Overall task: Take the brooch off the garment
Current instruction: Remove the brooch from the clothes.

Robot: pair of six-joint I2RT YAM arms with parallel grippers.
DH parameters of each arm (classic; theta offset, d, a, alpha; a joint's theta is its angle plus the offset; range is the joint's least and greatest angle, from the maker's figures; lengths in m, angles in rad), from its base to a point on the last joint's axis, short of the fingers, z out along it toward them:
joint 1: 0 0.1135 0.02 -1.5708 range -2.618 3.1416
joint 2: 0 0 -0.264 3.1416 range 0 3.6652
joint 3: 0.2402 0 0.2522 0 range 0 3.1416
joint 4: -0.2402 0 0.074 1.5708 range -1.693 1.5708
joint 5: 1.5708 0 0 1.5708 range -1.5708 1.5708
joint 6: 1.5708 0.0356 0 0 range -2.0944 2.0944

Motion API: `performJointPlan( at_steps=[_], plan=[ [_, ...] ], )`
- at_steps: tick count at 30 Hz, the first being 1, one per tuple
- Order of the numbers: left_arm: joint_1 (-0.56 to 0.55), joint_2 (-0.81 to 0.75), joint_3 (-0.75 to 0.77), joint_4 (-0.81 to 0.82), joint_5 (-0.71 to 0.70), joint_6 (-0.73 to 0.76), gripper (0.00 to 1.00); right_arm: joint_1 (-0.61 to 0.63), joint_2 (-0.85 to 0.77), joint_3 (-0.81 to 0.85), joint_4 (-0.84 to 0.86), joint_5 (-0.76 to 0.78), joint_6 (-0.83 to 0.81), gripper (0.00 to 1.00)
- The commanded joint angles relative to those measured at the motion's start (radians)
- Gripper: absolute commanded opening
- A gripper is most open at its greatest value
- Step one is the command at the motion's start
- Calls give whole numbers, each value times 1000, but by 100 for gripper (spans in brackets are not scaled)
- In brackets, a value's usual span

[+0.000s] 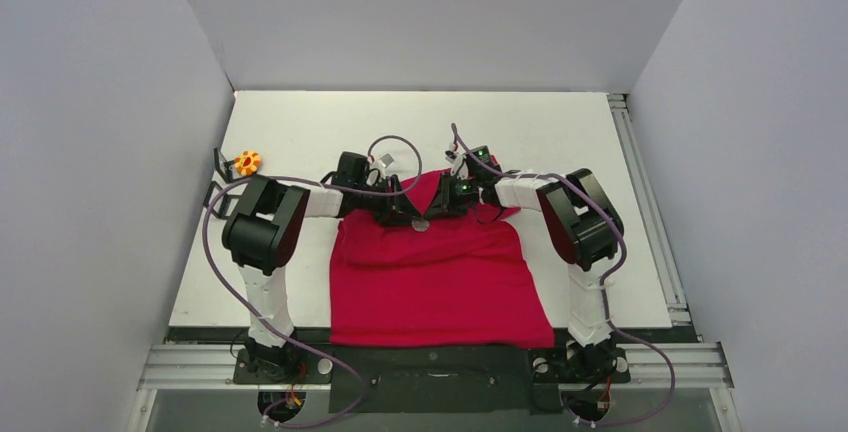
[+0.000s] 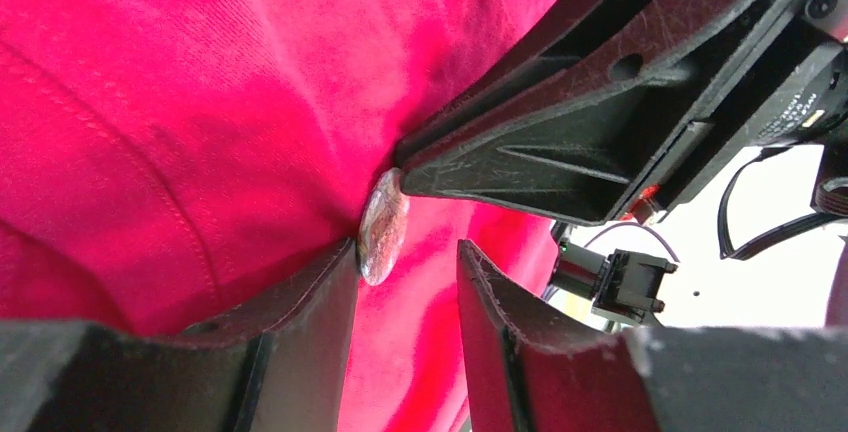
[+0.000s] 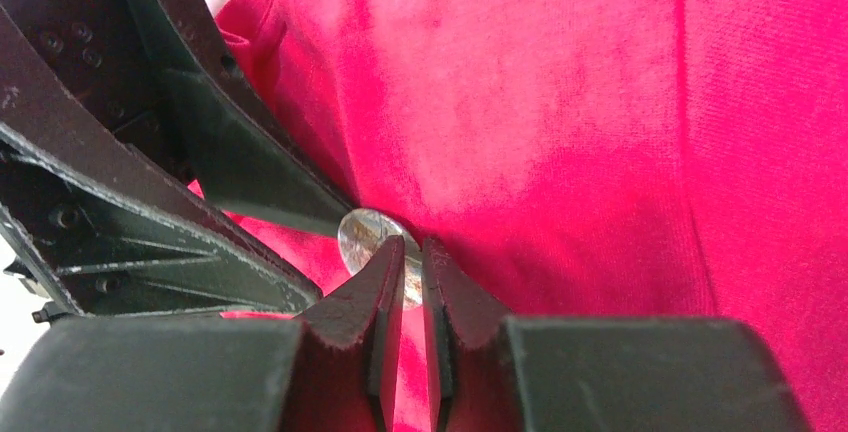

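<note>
Red T-shirt [image 1: 440,282] bore round glassy brooch [image 3: 362,232]; left gripper [image 2: 408,250] stood apart, right gripper [image 3: 412,244] nearly together, grip unconfirmed; straight, steadied pull advised.

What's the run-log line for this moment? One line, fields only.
phase: gripping brooch | left gripper: open, beside brooch | right gripper: nearly closed at brooch rim, hold unconfirmed | brooch: on garment

Red T-shirt [image 1: 440,287] spread flat on table [image 1: 300,132], small round glassy brooch [image 2: 383,227] at its upper middle, apparently tilted off the fabric.
</note>
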Motion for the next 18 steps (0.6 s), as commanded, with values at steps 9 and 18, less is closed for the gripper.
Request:
performJointPlan(
  at_steps=[9,18],
  plan=[
    [1,-45,-32,149,63,-102,9,-28,-119,-56,19,-30,-113,14],
    [4,-23,-5,106,60,-160,0,-38,-305,-83,-178,108,-492,34]
  ],
)
